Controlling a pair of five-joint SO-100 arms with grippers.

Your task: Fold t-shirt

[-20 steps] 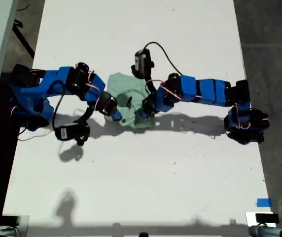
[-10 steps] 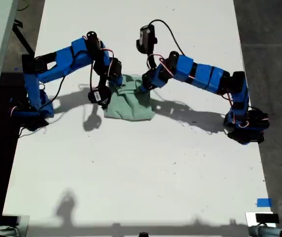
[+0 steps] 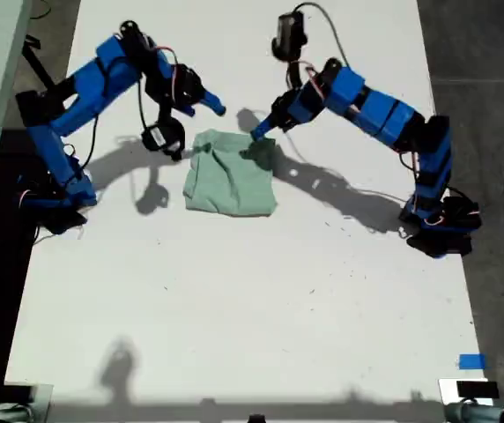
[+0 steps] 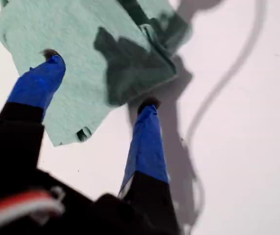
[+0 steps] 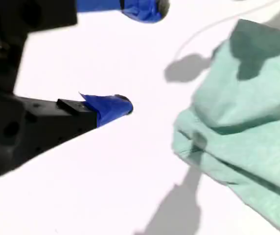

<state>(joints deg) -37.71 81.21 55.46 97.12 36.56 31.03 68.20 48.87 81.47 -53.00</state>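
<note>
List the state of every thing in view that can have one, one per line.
T-shirt: folded into a rumpled packet, lying flat on the table, held by nothing.
My first gripper: open, above the t-shirt's edge, holding nothing.
My second gripper: open, empty, beside the t-shirt over bare table.

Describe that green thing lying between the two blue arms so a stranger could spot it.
On the long white table, look between the two blue robot arms, nearer the far end. There lies the pale mint-green cloth t-shirt, folded into a wrinkly rough square. It is the only soft, green thing there; everything beside it is hard and blue or black.
</note>
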